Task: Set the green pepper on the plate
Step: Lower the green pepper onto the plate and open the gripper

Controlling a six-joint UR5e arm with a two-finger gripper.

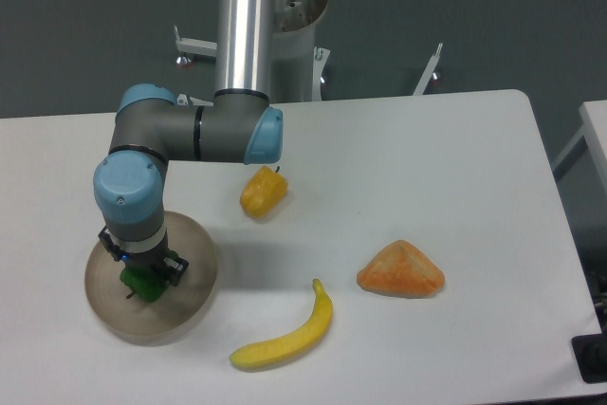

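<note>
The green pepper (143,284) is small and dark green. It sits on or just above the round beige plate (190,303) at the table's front left. My gripper (145,275) points straight down over the plate's middle, and its fingers are closed around the pepper. The arm's wrist hides the top of the pepper and the far part of the plate. I cannot tell whether the pepper touches the plate.
A yellow-orange pepper (263,193) lies right of the arm near the table's middle. A banana (289,332) lies at the front, right of the plate. An orange triangular bread-like item (401,270) lies further right. The robot's base column (245,21) stands at the back.
</note>
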